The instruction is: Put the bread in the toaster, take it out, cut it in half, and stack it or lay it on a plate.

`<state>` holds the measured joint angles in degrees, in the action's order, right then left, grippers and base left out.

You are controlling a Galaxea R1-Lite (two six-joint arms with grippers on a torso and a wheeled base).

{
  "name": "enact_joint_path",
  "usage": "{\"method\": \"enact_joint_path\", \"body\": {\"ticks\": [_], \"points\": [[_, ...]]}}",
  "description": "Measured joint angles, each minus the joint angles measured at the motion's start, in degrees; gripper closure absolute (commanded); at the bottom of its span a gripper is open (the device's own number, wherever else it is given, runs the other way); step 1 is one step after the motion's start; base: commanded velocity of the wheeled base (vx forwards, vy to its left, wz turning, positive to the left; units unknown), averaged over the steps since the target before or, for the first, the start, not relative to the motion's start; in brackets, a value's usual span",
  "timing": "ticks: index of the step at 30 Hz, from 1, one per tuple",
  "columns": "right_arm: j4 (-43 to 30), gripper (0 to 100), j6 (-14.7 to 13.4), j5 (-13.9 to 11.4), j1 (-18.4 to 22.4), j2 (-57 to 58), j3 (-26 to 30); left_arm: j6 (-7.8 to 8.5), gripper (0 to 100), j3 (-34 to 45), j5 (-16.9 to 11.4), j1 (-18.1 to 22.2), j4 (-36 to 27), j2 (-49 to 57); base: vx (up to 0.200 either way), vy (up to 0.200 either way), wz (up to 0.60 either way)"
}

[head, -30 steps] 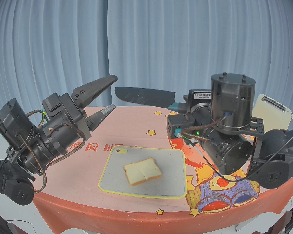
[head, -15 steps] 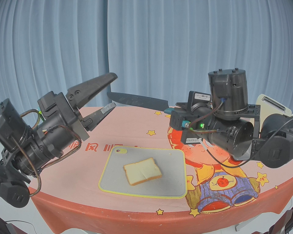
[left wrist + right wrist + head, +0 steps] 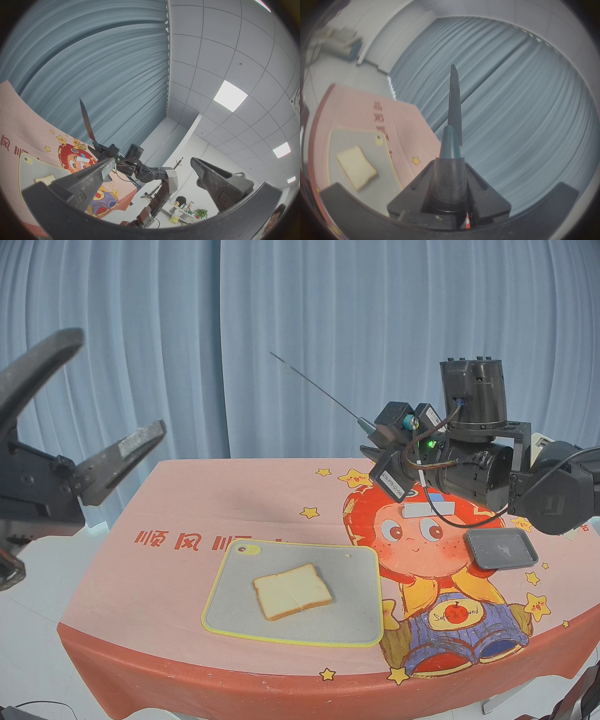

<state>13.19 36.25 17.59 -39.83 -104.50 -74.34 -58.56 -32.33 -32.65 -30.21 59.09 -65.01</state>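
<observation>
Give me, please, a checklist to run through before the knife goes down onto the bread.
1. Knife grip: ok. The right gripper has its jaws shut on the handle of the knife.
2. Bread placement: ok. The bread lies flat on the cutting board.
3. Blade aim: not ok. It points up and away towards the curtain, not at the bread.
4. Left gripper clear of the board: ok. It is raised to the left of the board, jaws open.
5. Bread whole or already cut: cannot tell. A faint line crosses it.
</observation>
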Motion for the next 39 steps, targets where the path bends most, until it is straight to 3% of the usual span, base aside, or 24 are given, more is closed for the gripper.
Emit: {"method": "enact_joint_path", "body": {"ticks": [5,13,20,26,29,32,39], "points": [[-0.7,100,-14.7,-4.6,-0.3,-1.6,-1.5,0.07,0,-0.6,-1.1,0.2,-2.3,3.1,0.000,0.000,0.00],[-2.9,100,-35.6,-8.0,-3.3,-1.6,0.3,0.11,0,-0.9,-1.7,1.6,-3.4,4.3,0.000,0.000,0.00],[-10.2,100,-44.6,-14.1,-5.5,4.6,6.4,0.16,0,-1.0,-1.6,4.0,-3.7,1.8,0.000,0.000,0.00],[-14.7,100,-56.3,-17.2,-7.1,9.9,9.6,0.24,0,-1.1,-1.3,4.6,-3.4,-1.7,0.000,0.000,0.00],[-15.2,100,-59.3,-17.5,-9.0,11.4,10.4,0.76,0,-1.0,-1.1,4.8,-3.4,-3.5,0.000,0.000,0.00],[-15.3,100,-60.9,-17.5,-11.5,12.8,11.4,3.01,0,-0.6,-0.8,4.8,-3.4,-5.5,0.000,0.000,0.00],[-16.3,100,-59.4,-14.9,-15.1,14.3,16.8,5.46,0,0.9,0.9,4.9,-3.8,-7.9,0.000,0.000,0.00]]}}
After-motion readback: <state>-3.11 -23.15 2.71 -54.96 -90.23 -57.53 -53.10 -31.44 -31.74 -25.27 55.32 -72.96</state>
